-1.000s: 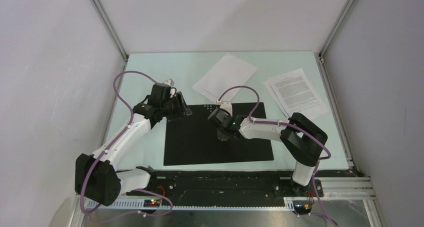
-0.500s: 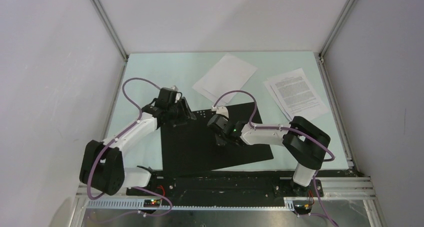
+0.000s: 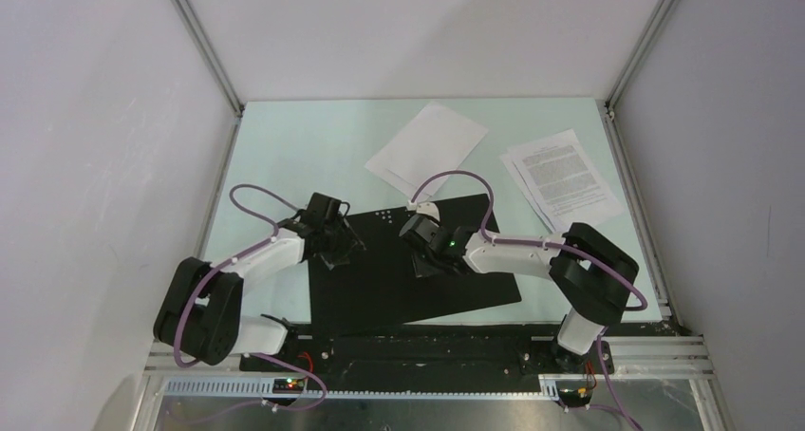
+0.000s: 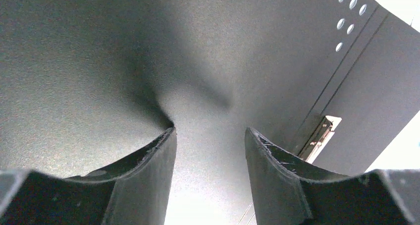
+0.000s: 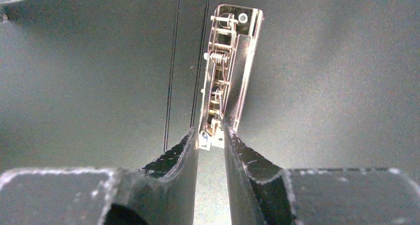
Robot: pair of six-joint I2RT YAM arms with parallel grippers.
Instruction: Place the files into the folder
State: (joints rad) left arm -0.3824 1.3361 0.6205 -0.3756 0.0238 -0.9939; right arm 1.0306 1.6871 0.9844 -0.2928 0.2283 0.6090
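left hand point(image 4: 209, 132) wide over matte black folder point(image 3: 418, 298) | right hand point(image 5: 210, 131) narrow, pinching end of glossy clear clip point(image 5: 230, 61)

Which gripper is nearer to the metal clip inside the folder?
Right: the right gripper grips the metal clip's end; the left gripper is over the folder's left panel, farther away.

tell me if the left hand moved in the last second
Yes. The left hand has come back toward the near edge, farther from the blank sheets, and sits over the black folder.
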